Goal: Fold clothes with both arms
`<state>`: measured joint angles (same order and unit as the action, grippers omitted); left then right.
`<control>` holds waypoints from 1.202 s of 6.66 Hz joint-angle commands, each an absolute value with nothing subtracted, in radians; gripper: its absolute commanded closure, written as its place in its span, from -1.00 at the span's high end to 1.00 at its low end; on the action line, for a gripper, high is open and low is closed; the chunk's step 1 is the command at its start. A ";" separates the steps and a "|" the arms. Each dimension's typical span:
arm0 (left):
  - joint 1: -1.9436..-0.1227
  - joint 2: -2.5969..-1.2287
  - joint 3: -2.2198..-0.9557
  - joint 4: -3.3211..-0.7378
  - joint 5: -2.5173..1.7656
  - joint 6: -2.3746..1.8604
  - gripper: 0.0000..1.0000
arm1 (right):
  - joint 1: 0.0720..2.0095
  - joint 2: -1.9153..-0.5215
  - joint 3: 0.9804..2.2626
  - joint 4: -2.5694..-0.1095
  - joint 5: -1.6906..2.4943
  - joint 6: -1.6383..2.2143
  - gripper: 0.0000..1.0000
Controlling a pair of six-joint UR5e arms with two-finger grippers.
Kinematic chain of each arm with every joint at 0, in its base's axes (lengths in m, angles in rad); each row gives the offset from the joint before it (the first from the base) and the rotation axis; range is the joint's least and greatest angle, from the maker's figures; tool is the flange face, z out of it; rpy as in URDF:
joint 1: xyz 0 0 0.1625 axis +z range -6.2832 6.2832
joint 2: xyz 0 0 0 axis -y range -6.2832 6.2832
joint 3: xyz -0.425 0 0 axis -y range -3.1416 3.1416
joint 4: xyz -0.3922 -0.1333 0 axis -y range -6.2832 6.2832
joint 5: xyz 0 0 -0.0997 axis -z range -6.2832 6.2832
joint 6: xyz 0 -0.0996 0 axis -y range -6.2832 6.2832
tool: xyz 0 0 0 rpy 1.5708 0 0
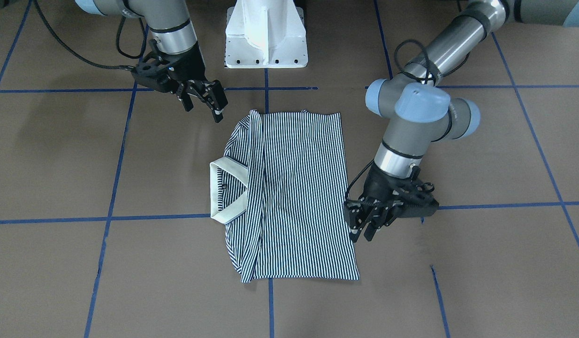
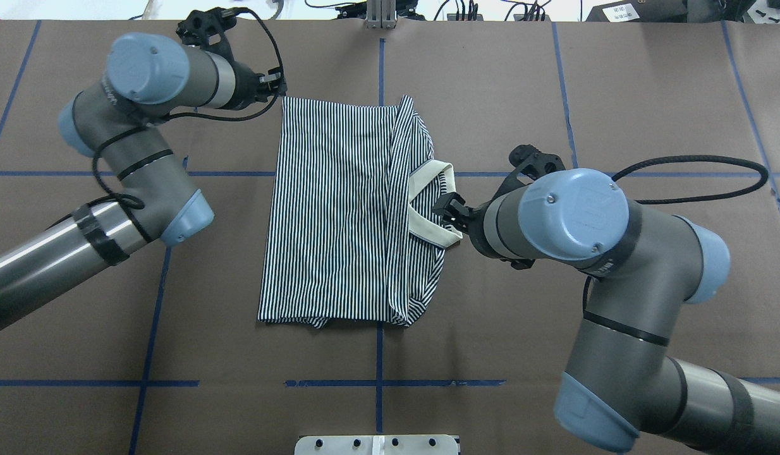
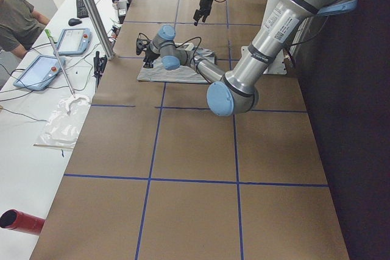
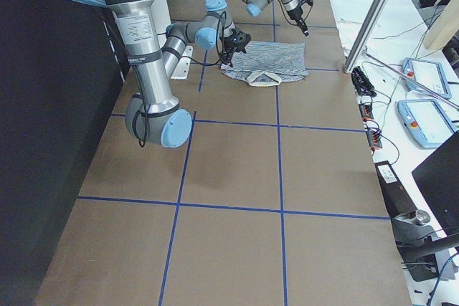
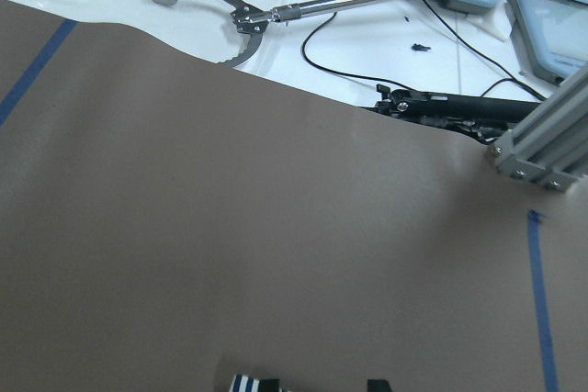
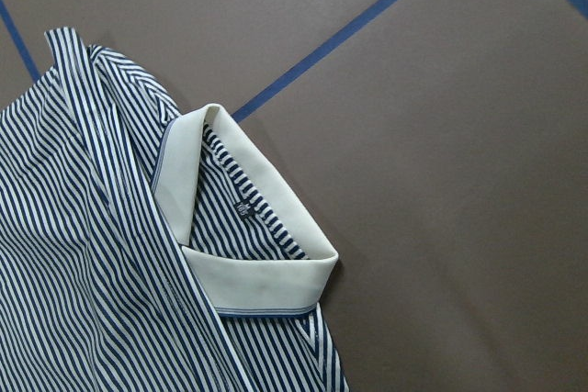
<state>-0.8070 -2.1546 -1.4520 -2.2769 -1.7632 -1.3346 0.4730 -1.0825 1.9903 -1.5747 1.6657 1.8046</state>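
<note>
The striped polo shirt point(image 1: 294, 188) lies flat on the brown table, folded into a rough rectangle point(image 2: 339, 208). Its cream collar point(image 1: 229, 168) points to the robot's right point(image 2: 431, 174). My left gripper point(image 1: 362, 234) is open and empty at the shirt's hem edge, on the half far from the robot. In the overhead view it sits by the far hem corner point(image 2: 273, 82). My right gripper point(image 1: 204, 111) is open and empty, raised near the shirt's collar-side corner closest to the base. The right wrist view looks down on the collar point(image 6: 266, 277), and no fingers show there.
The white pedestal base point(image 1: 266, 35) stands at the robot's edge of the table. Blue tape lines point(image 1: 153, 218) grid the table. Beyond the far edge lie a metal grabber tool point(image 5: 230, 20), an aluminium post point(image 5: 542, 153), tablets and cables. A person point(image 3: 18, 16) sits there.
</note>
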 commanded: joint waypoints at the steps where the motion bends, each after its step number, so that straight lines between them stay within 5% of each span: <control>1: -0.808 -2.048 -1.589 -2.275 -1.796 -1.336 -0.10 | 0.416 -0.981 1.855 -1.585 1.692 1.623 1.00; 4: -0.802 -2.048 -1.588 -2.275 -1.798 -1.339 -0.06 | 0.350 -0.864 1.662 -1.617 1.720 1.346 1.00; 8: -0.793 -2.046 -1.586 -2.275 -1.798 -1.387 0.00 | 0.330 -0.853 1.620 -1.703 1.721 1.166 1.00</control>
<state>-0.7949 -2.0466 -1.5846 -2.2749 -1.7978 -1.3652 0.3318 -0.8457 1.6268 -1.6964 1.7200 1.2020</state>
